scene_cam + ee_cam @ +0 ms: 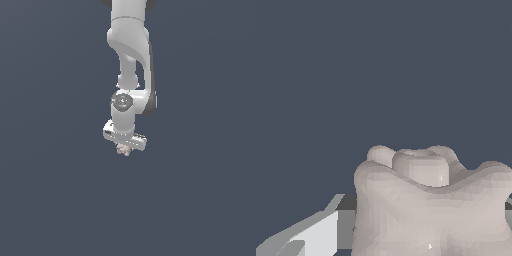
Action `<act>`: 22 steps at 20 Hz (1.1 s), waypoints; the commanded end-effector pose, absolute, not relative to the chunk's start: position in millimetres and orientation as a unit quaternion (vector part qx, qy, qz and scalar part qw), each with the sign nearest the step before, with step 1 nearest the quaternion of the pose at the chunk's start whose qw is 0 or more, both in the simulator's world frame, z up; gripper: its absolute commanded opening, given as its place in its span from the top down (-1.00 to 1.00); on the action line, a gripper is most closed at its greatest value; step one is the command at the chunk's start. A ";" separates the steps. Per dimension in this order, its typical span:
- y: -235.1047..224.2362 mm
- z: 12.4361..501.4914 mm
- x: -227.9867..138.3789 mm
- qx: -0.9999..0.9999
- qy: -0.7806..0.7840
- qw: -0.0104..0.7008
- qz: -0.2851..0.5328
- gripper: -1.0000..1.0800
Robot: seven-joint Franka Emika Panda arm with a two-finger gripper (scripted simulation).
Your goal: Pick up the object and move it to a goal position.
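- A white, glossy robot arm (129, 55) made of rounded jointed segments hangs down from the top of the exterior view, against a flat, dark slate-blue background that fills the whole picture.
- At the arm's lower end sits a white, block-shaped gripper (124, 146), its wide body tilted a little so that the end toward the exterior view's right sits lower.
- Directly beneath that body is the object (123, 150) — a tiny, lumpy, pale pinkish-beige clump, far smaller than the gripper.
- The clump is tucked up against the underside of the gripper, with only its lower lumps peeking out below the white body.
- In the exterior view the fingers themselves are too small and too hidden to make out.
- The wrist view is much closer: the same pinkish-beige clump (431, 205) fills the lower part of the picture, showing rounded knobs and soft folds on its surface.
- Beside it in the wrist view a pale grey-white finger (316, 235) reaches in toward the clump's side; the other finger is barely visible behind the clump.
- The jaws appear closed around the clump — gripping it between them.
- Nothing but the even dark background appears around or below the clump in either view.
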State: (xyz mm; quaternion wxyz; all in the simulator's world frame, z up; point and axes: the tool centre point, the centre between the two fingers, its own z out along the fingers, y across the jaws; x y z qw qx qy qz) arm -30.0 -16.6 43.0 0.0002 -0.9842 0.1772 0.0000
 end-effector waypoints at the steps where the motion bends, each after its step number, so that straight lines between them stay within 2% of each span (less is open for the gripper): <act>1: -16.6 45.4 -31.2 -0.984 0.177 0.000 0.000 1.00; 9: -16.8 69.8 -46.0 -0.984 0.177 0.000 0.000 1.00; 22: -18.2 144.9 -89.5 -0.984 0.177 0.001 0.000 1.00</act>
